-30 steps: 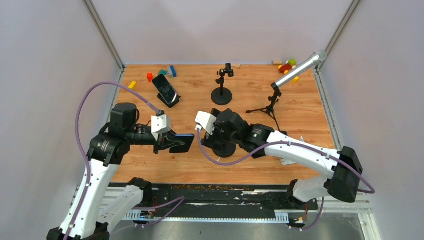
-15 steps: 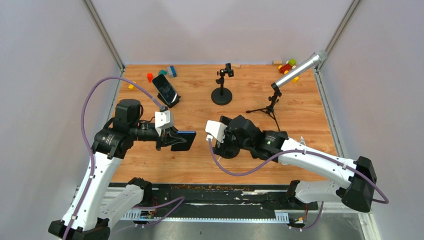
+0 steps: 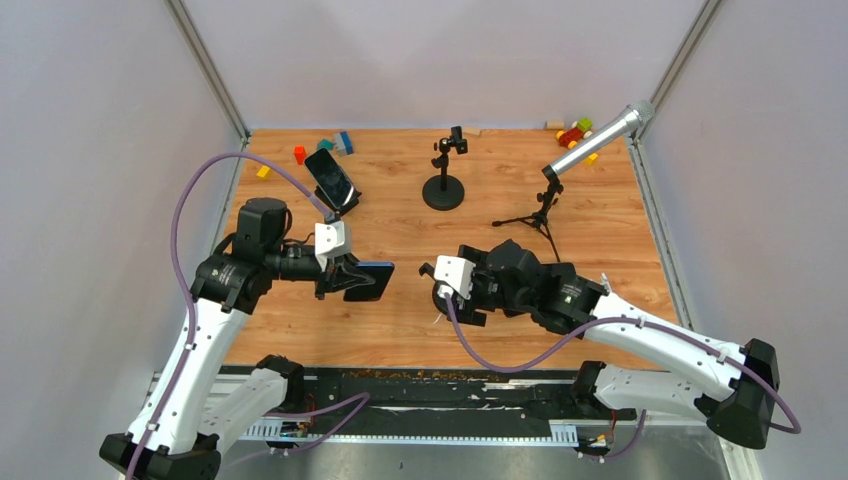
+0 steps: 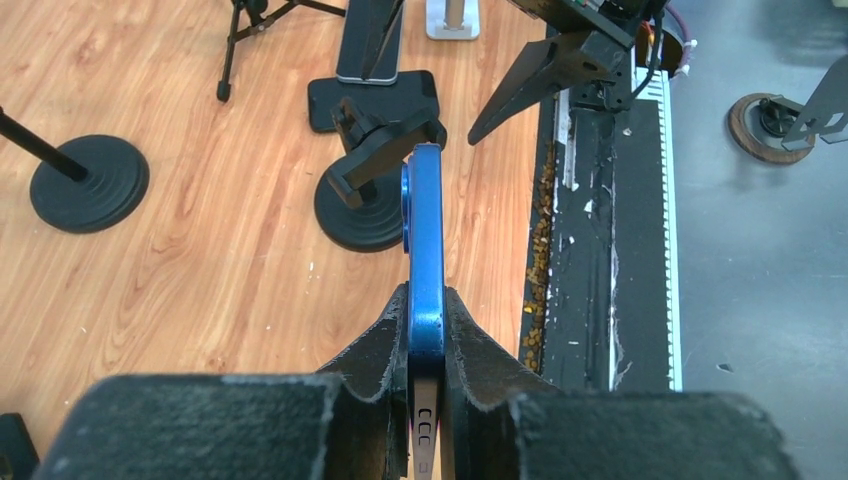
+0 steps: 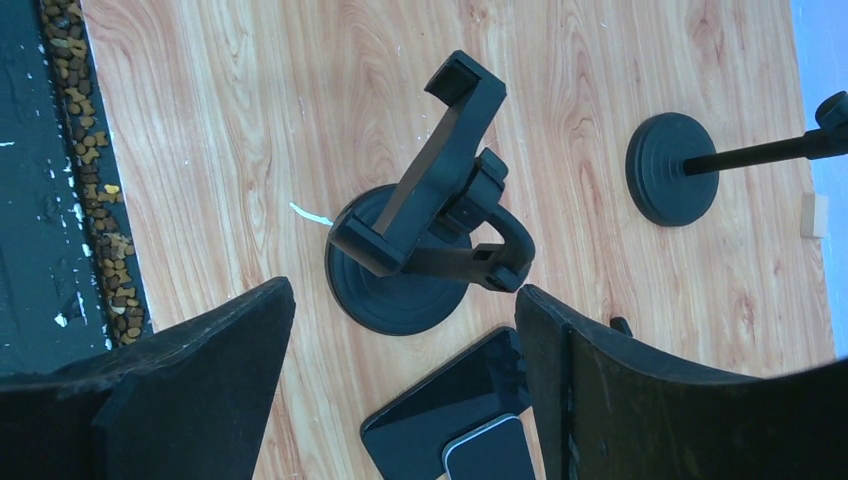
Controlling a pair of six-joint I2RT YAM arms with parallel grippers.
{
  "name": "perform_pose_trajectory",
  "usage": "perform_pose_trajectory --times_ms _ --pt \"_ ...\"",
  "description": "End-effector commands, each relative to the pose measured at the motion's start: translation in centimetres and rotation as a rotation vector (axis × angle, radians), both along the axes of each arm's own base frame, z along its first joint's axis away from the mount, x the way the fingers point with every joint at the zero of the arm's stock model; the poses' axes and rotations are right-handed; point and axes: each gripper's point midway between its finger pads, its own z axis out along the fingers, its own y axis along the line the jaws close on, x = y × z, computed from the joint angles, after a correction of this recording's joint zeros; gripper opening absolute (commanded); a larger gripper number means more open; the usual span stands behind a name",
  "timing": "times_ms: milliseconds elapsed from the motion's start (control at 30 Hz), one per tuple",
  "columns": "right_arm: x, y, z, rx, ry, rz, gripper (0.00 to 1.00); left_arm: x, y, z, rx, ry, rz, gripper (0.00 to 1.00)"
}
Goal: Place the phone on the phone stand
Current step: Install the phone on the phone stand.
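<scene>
Left wrist view: left gripper (image 4: 427,318) pinches the blue phone (image 4: 425,230) edge-on, just right of the phone stand (image 4: 372,195), lined up for its clamp. Right gripper (image 5: 405,295) hovers above the stand, wide open and empty, probably to steady it.

Blue phone (image 4: 425,250) held aloft edge-on, near the upright black round-based phone stand (image 5: 385,298).

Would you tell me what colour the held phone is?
The phone is blue, clearest in the left wrist view.
</scene>
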Motion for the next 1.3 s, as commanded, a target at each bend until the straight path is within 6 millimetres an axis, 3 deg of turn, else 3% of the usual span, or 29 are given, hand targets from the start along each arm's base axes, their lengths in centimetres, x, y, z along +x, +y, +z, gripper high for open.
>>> perform_pose_trajectory --times_ms 0,367,533,733,1100,1267 --pt "-0.7 0.4 1.4 0.059 0.003 0.046 0.83 0.6 -0.5 1.7 -0.046 -0.095 -0.033 0.00" --pt "-0.6 2.6 3.4 0.115 0.059 0.058 0.86 0.7 -0.6 1.7 -0.050 -0.094 -0.027 0.00" --pt "-0.1 3.2 4.2 0.127 0.063 0.036 0.76 0.9 -0.6 1.7 -0.054 -0.093 -0.024 0.00" --pt "0.0 3.2 3.4 0.112 0.080 0.028 0.58 0.9 -0.6 1.6 -0.053 -0.094 -0.023 0.00" --pt "0.2 3.0 1.5 0.065 0.097 0.012 0.52 0.8 -0.6 1.4 -0.056 -0.096 -0.022 0.00" --pt "0.6 2.7 1.4 0.053 0.080 -0.006 0.44 0.7 -0.6 1.4 -0.056 -0.096 -0.020 0.00"
